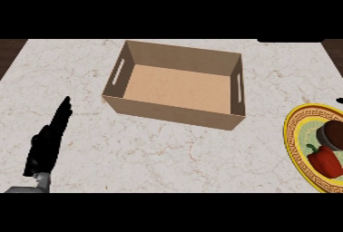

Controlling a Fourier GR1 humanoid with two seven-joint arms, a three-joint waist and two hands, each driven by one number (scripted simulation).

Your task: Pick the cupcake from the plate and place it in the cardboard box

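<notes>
An open cardboard box (175, 111) stands at the middle of the counter with nothing inside. At the right edge lies a yellow-rimmed plate (292, 136), partly cut off by the view's border. On it I see a dark brown cupcake (333, 134) and a red bell pepper (324, 160) just in front of it. My left hand (46, 142) rests at the lower left, fingers straight and pointing up, well clear of the box. Of my right hand only the fingertips show, at the right edge.
The counter's marble top (167, 154) runs wide in front of the box. Dark wood (10, 50) shows past the counter's far left corner, and the small dark shape at the right edge above the plate is my right hand's fingertips.
</notes>
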